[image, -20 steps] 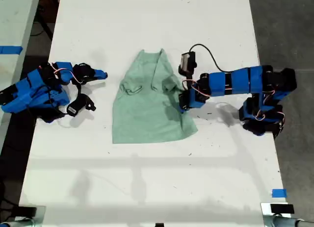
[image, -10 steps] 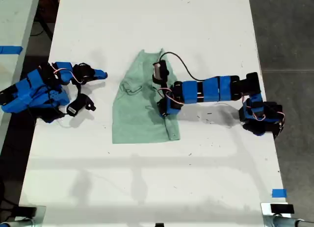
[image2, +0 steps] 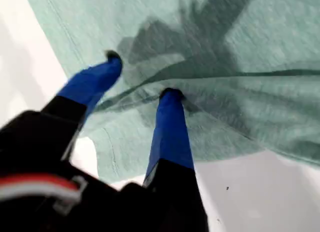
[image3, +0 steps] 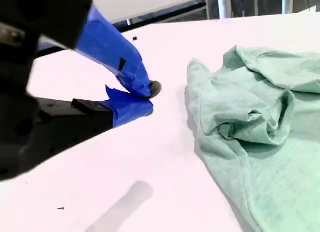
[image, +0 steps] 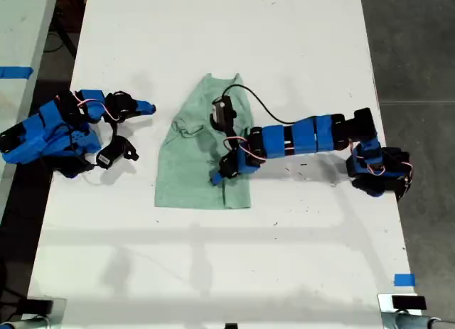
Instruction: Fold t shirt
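The pale mint-green t shirt (image: 188, 169) lies flat in the middle of the white table (image: 213, 265), with its side from the exterior view's right folded over its middle. My first gripper (image: 219, 176) reaches in from the exterior view's right and sits low over the shirt's lower middle. In the first wrist view its blue fingers (image2: 170, 122) stand apart, tips down on the t shirt (image2: 250, 41) beside a folded edge; my first gripper (image2: 141, 77) is open. My second gripper (image: 148, 107) rests shut at the exterior view's left, off the cloth. The second wrist view shows my second gripper (image3: 148, 97) short of the t shirt (image3: 250, 142) and its bunched sleeve.
Dark floor runs along the table's edge at the exterior view's right. Blue tape (image: 404, 279) marks the table's near corner on that side. A black cable (image: 263, 110) loops above the first arm. Another table with blue tape (image: 14, 72) stands at the exterior view's left.
The first arm swept toward the exterior view's left, carrying the shirt's side over the middle, so the shirt is narrower now. The second arm stayed still.
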Action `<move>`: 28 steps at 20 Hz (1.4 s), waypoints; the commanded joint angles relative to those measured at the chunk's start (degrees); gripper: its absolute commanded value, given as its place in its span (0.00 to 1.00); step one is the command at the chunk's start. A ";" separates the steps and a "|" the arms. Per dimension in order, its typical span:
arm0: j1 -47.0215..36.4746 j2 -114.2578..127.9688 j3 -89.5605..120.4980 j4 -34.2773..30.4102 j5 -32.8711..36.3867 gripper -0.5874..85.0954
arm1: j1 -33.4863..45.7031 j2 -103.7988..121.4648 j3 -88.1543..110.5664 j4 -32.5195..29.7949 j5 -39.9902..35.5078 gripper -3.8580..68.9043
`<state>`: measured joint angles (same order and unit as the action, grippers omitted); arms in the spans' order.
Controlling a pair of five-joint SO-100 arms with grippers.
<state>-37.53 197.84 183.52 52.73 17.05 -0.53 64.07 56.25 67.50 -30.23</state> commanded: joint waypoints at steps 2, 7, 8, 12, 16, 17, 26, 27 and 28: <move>-0.09 0.53 1.32 0.18 0.09 0.01 | -1.41 2.55 -2.81 -2.64 -0.62 0.49; -0.09 0.88 1.32 0.44 0.09 0.01 | -1.58 12.57 -0.62 -2.64 -0.70 0.42; -0.09 0.97 1.32 0.53 0.09 0.01 | -1.23 14.94 0.26 -1.23 -0.18 0.41; 0.00 1.23 1.41 0.70 0.09 0.01 | 0.00 26.37 5.80 5.80 3.69 0.40; 0.00 1.41 1.41 0.79 0.09 0.01 | 4.31 39.55 20.65 17.75 10.20 0.39; 0.00 1.49 1.41 0.88 0.09 0.01 | 5.62 44.56 28.13 17.84 11.87 0.39; -0.35 1.49 1.41 0.88 0.09 0.01 | 13.89 104.24 96.94 -0.26 13.89 0.22; -0.44 1.49 1.49 0.88 -0.09 0.01 | 13.97 109.95 102.83 -0.26 13.45 0.14; -0.53 1.49 1.49 0.88 -0.18 0.01 | 13.97 113.55 107.31 0.70 13.45 0.10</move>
<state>-37.53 198.98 183.60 53.53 17.05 13.18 167.70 155.92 69.17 -16.00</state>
